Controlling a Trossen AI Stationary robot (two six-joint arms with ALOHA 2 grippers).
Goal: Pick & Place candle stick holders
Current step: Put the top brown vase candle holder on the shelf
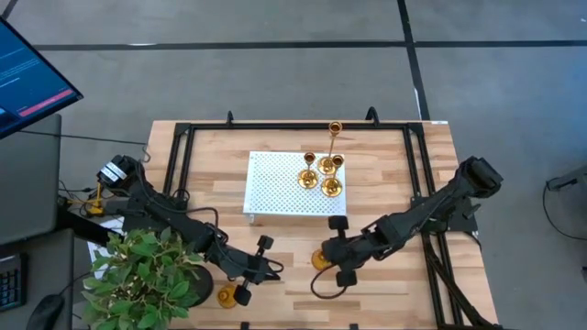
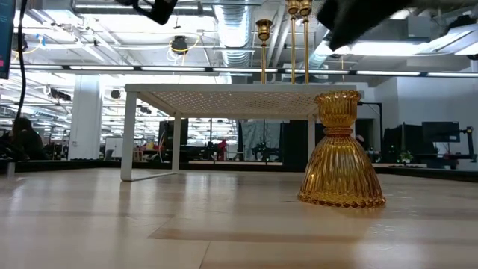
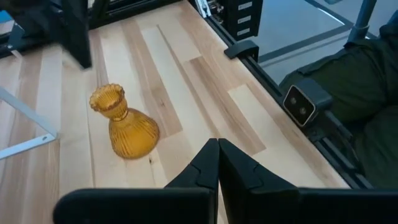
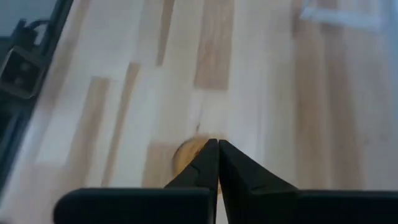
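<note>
No readable writing anywhere. Right gripper (image 4: 218,144) low over the wooden table (image 1: 385,192), fingers pinched together on nothing, right above the amber ribbed candle holder (image 2: 341,152) standing upright in front of the white perforated tray (image 1: 275,188). Left gripper (image 3: 218,144) nearby, jaws closed, empty. Three brass candlesticks (image 1: 327,170) up on the tray.

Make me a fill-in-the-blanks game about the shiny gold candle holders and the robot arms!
1. The tall thin candle holder and its gold neighbours stand on the white ____ tray.
2. The ribbed amber holder stands upright on the wooden ____.
3. The right gripper, right above that amber holder, has its fingers ____.
4. The leafy ____ sits by the left gripper, which is shut and holds nothing.

Missing words: perforated; table; shut; plant
</note>
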